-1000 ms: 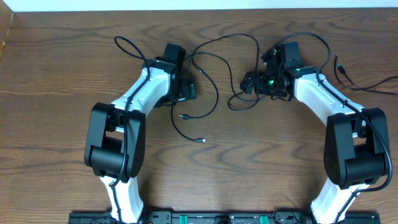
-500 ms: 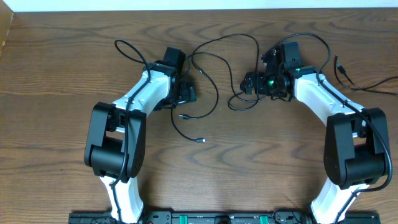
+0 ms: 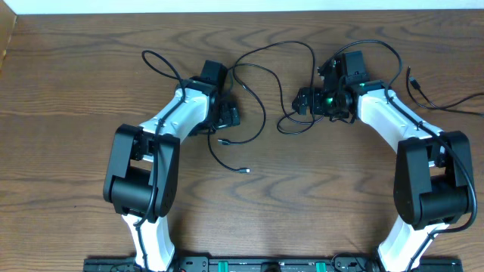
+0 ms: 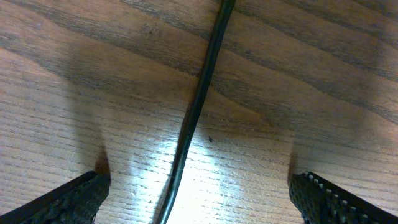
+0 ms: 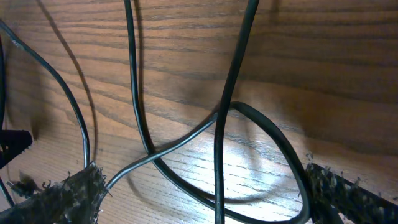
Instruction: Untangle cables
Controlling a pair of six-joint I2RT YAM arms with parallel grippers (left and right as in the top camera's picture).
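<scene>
Black cables (image 3: pixel 261 72) lie in loose loops on the wooden table between my two arms, with two small plug ends (image 3: pixel 224 140) (image 3: pixel 246 171) toward the front. My left gripper (image 3: pixel 228 115) is low over the left strand. In the left wrist view one black cable (image 4: pixel 199 99) runs straight between the wide-apart fingertips (image 4: pixel 68 199), so the left gripper (image 4: pixel 199 202) is open and holds nothing. My right gripper (image 3: pixel 304 100) hovers over the small loop near the middle. There, several crossing cable strands (image 5: pixel 227 124) lie between the spread fingers (image 5: pixel 62 199), and the right gripper (image 5: pixel 205 199) is open.
Another thin black cord (image 3: pixel 435 102) with a plug end (image 3: pixel 413 74) lies at the far right and runs off the table edge. The left arm's own thick wire (image 3: pixel 155 59) loops out to the back left. The table's back edge (image 3: pixel 242 12) is close behind the cables.
My left arm has edged slightly lower over the cable. The right arm and the cables have not moved.
</scene>
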